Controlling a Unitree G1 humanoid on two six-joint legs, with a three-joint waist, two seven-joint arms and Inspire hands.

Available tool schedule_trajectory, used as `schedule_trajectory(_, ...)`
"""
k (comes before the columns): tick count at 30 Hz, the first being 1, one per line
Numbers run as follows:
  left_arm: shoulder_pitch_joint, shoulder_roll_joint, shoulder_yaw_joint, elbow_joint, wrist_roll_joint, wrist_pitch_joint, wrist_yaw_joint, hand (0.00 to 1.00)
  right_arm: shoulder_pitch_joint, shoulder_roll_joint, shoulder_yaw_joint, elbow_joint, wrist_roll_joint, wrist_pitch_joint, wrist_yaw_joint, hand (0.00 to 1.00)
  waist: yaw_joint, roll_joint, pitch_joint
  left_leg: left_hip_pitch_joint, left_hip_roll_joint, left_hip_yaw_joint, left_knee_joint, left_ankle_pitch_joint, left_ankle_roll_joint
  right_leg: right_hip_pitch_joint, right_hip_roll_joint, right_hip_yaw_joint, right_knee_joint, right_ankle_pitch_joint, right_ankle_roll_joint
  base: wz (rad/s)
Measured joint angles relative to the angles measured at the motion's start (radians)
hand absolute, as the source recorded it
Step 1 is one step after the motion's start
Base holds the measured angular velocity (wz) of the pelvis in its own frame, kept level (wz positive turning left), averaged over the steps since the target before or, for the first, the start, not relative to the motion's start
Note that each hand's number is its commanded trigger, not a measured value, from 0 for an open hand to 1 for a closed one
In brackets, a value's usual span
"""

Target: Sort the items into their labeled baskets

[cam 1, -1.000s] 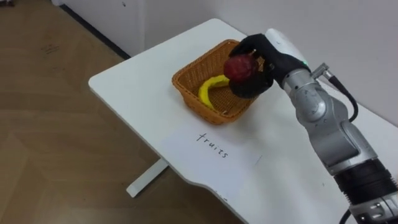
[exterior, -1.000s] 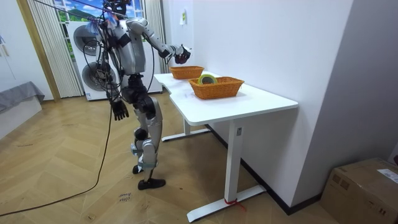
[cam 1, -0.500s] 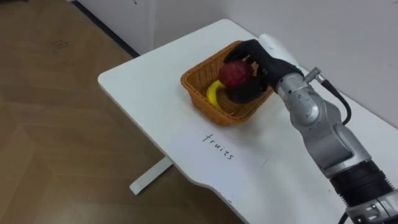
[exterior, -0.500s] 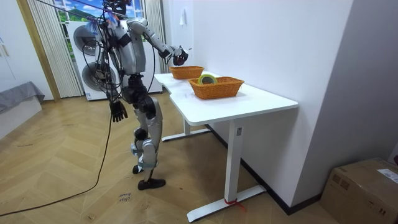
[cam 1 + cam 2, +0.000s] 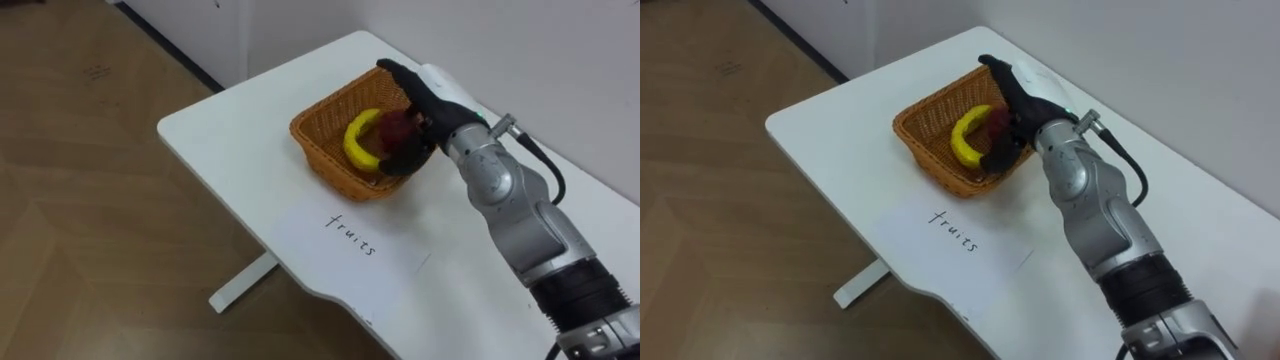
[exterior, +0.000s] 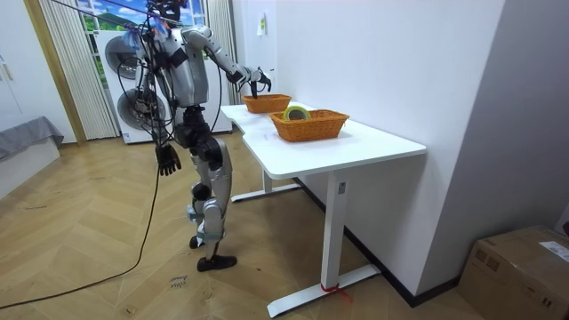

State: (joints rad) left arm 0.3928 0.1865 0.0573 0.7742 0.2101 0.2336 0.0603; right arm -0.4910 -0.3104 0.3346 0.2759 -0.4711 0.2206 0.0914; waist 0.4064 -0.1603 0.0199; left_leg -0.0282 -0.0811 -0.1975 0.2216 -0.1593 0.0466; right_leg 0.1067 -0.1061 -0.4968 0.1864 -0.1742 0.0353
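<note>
Above the wicker basket (image 5: 318,152), at the far end of the white table (image 5: 220,130), the right hand (image 5: 420,95) is spread wide. Its dark fingers (image 5: 393,73) reach almost straight over the far rim and the thumb points down by the right wall, so it grips nothing. Just under the palm a dark red fruit (image 5: 397,128) lies inside the basket (whether the palm touches it, I cannot tell). Just beside it on the left rests a yellow banana (image 5: 358,137), smooth and curved like an arch. The basket is rectangular, woven of thin orange-brown strands, with sloping walls and a thicker braided rim. On its near side a white sheet (image 5: 352,236) with dark handwriting lies flat on the smooth tabletop. From the room view, the robot stands upright at the table's end on a wooden floor (image 6: 107,267), its left hand (image 6: 166,160) hanging beside the thigh. A second similar basket (image 6: 309,126) stands toward the room view's right, with a yellow-green object (image 6: 296,112) in it.
</note>
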Motion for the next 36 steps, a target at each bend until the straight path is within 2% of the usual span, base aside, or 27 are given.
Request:
schedule_trajectory(12,-0.001,0.000,0.019,-0.003,0.001,0.000,-0.004,0.00,0.000,-0.009,0.000,0.001,0.035,0.000,0.025,0.00,-0.018,-0.011,-0.0033,0.000,-0.001,0.001,-0.001,0.000,0.000,0.000,0.001,-0.001,-0.001,0.000,0.000,0.00)
schedule_trajectory(16,-0.006,0.001,0.026,-0.013,0.020,0.002,-0.003,0.00,0.000,-0.014,-0.004,0.005,0.032,0.002,0.042,0.00,-0.026,-0.020,-0.0093,-0.002,-0.002,0.000,-0.001,0.000,0.000,0.000,0.002,0.002,-0.001,0.000,0.000,0.01)
schedule_trajectory(23,-0.012,-0.004,0.026,-0.029,0.019,0.002,0.019,0.00,0.000,-0.022,-0.007,0.006,0.032,0.014,0.042,0.00,-0.048,-0.023,-0.0082,0.005,-0.001,0.002,0.004,-0.001,0.001,0.007,0.002,0.029,-0.001,0.000,0.000,0.00)
schedule_trajectory(27,-0.037,-0.005,0.019,-0.043,0.020,0.005,0.025,0.00,-0.001,-0.034,-0.033,0.000,0.029,0.020,0.043,0.00,-0.055,-0.011,-0.0044,-0.004,0.001,0.002,0.018,-0.008,0.000,0.002,0.002,0.035,0.001,0.000,0.000,0.00)
schedule_trajectory(28,-0.046,-0.005,0.020,-0.043,0.020,0.006,0.025,0.00,-0.001,-0.035,-0.060,-0.012,0.029,0.020,0.043,0.00,-0.058,-0.008,-0.0055,-0.012,0.000,0.003,0.019,-0.007,0.000,-0.006,0.002,0.042,0.003,0.000,0.000,0.00)
schedule_trajectory(29,-0.053,-0.005,0.020,-0.043,0.020,0.007,0.025,0.00,-0.003,-0.036,-0.089,-0.022,0.033,0.018,0.041,0.00,-0.062,-0.003,-0.0025,-0.014,-0.001,0.003,0.019,-0.004,0.001,-0.008,0.002,0.049,0.004,0.000,0.000,0.00)
schedule_trajectory(31,-0.060,-0.005,0.020,-0.045,0.018,0.007,0.025,0.00,-0.006,-0.038,-0.123,-0.035,0.042,0.019,0.030,0.00,-0.077,0.005,-0.0055,-0.011,-0.001,0.004,0.018,-0.004,0.002,-0.008,0.001,0.054,0.004,0.000,0.000,-0.02)
schedule_trajectory(33,-0.065,-0.005,0.018,-0.042,0.016,0.007,0.025,0.00,-0.013,-0.054,-0.131,-0.058,0.067,0.018,0.009,0.00,-0.086,0.015,-0.0048,-0.004,0.000,0.011,0.015,-0.001,0.003,-0.006,0.002,0.062,0.003,0.000,0.000,-0.09)
schedule_trajectory(34,-0.069,-0.006,0.018,-0.039,0.016,0.006,0.025,0.00,-0.030,-0.059,-0.131,-0.060,0.081,0.015,-0.002,0.00,-0.102,0.022,-0.0034,0.003,0.002,0.017,0.013,-0.001,0.003,-0.002,0.003,0.068,0.003,0.000,0.000,-0.11)
schedule_trajectory(36,-0.080,-0.006,0.019,-0.028,0.017,-0.002,0.025,0.00,-0.053,-0.064,-0.131,-0.069,0.087,0.005,-0.018,0.00,-0.124,0.023,-0.0108,0.006,0.003,0.021,0.007,-0.001,0.003,-0.003,0.004,0.077,0.002,0.000,0.000,-0.10)
